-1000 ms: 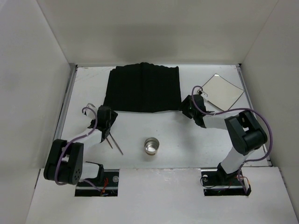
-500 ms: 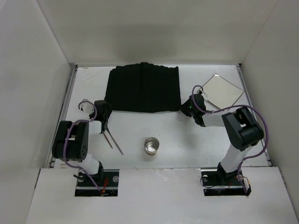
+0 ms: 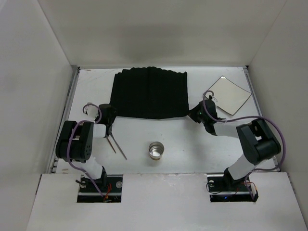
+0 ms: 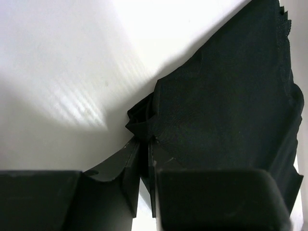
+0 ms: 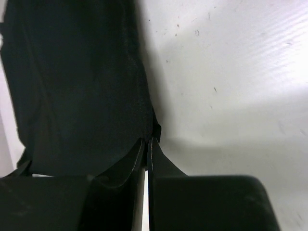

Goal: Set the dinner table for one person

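The big flat white dinner table (image 3: 192, 144) fills the floor of the white walled box, and everything else sits on it. It is not set yet.

The black pleated cloth mat (image 3: 148, 94) lies spread out at the far middle of the table. The left gripper (image 4: 143, 144) is pinched tight on the mat's near left corner, and the cloth bunches up between its fingers. The right gripper (image 5: 147, 144) is pinched tight on the mat's near right corner. So the job looks to be at the first step, getting the mat into its place.

The small white square plate (image 3: 229, 94) sits at the far right, beside the mat but not on it. It has to go onto the mat.

The small round shiny metal cup (image 3: 155, 150) stands alone near the front middle, well apart from the mat. It has to go next to the plate.

The two thin dark sticks (image 3: 118, 147) lie near the left arm, side by side with a small gap between them. They may be chopsticks, but they are too thin to tell. They need a spot by the plate too.
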You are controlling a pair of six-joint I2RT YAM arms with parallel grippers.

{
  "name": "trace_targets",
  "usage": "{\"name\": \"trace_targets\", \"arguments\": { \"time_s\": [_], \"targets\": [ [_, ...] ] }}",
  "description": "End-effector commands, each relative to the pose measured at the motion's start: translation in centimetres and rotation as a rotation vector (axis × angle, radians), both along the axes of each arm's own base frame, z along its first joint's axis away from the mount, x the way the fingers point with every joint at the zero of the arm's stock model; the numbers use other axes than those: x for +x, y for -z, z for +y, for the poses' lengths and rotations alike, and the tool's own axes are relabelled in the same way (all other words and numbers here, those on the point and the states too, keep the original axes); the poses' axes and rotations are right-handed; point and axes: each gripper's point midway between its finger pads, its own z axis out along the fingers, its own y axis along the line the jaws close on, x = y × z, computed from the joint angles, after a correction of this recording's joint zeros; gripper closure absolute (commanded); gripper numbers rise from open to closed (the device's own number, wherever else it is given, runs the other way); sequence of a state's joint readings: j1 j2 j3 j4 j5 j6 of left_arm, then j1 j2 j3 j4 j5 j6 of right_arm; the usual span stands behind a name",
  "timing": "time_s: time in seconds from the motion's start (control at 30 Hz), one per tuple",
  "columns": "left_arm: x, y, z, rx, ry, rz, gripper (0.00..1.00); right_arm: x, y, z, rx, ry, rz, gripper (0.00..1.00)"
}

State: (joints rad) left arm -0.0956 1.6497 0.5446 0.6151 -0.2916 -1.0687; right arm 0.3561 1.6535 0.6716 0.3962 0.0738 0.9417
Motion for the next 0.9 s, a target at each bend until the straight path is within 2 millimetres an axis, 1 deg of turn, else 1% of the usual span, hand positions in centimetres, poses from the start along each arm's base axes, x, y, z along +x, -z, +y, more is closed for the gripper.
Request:
{"name": "trace_targets", "arguments": {
  "time_s": [0.0,0.07,0.13,0.2,0.27,0.3,0.4,0.5,0.6,0.7,0.87],
  "targets": [
    [-4.1,2.3,0.0,0.029,0.041,0.117,0.93,-0.5,-2.9,-1.5,0.016,0.030,-0.075,0.96],
    [-5.4,1.8,-0.3,0.023,0.057,0.104,0.94,-1.6,-3.1,-2.5,0.005,0.039,-0.068,0.96],
    [-6.7,1.3,-1.0,0.024,0.091,0.098,0.94,-2.5,-3.2,-3.3,-0.002,0.049,-0.067,0.96],
    [-8.6,0.4,-1.9,0.026,0.122,0.089,0.94,-3.4,-3.1,-4.2,-0.001,0.067,-0.060,0.96],
    [-10.1,-0.5,-2.6,0.047,0.152,0.073,0.94,-4.3,-2.9,-4.8,0.000,0.079,-0.059,0.96],
    [-10.9,-0.8,-2.7,0.059,0.163,0.068,0.94,-4.7,-2.9,-5.2,0.001,0.086,-0.060,0.96],
    [-12.3,-1.0,-2.6,0.085,0.193,0.083,0.93,-6.0,-2.6,-6.6,-0.001,0.121,-0.054,0.96],
    [-12.7,-1.0,-2.8,0.088,0.215,0.082,0.93,-7.1,-2.7,-7.7,-0.009,0.148,-0.055,0.96],
    [-12.8,-0.5,-3.3,0.090,0.236,0.091,0.93,-7.8,-2.6,-8.5,-0.021,0.163,-0.046,0.96],
    [-12.5,-0.1,-4.1,0.074,0.259,0.099,0.92,-7.9,-2.3,-8.7,-0.029,0.165,-0.038,0.96],
    [-11.3,0.1,-5.7,0.057,0.293,0.083,0.92,-7.8,-0.8,-9.2,-0.045,0.176,0.004,0.95]
  ]
}}
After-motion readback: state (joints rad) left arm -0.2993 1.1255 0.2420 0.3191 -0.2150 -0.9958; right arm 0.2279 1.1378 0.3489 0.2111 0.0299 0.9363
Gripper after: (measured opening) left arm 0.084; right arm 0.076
